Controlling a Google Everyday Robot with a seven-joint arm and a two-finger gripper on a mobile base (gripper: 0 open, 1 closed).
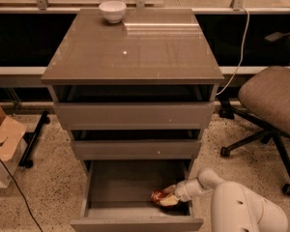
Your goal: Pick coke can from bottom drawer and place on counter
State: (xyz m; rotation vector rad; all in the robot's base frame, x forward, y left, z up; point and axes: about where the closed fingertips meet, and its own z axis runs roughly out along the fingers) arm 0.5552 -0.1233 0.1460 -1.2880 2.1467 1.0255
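At far left, a cardboard box (4, 137) sits on the speckled floor beside the grey-brown cabinet, whose glossy counter (135, 52) carries only a white bowl (112, 9) at its back edge. Below, the bottom drawer (135, 224) stands pulled out, and the coke can (159, 196) lies on its side near the drawer's right front corner. The robot's gripper (170, 196) reaches in from the right and meets the can's right end; whether it has closed on the can cannot be told. The can looks light, thin-walled and already dented, so it would likely buckle under a hard squeeze and is best taken across its mid-body. An office chair (273, 98) stands at right.
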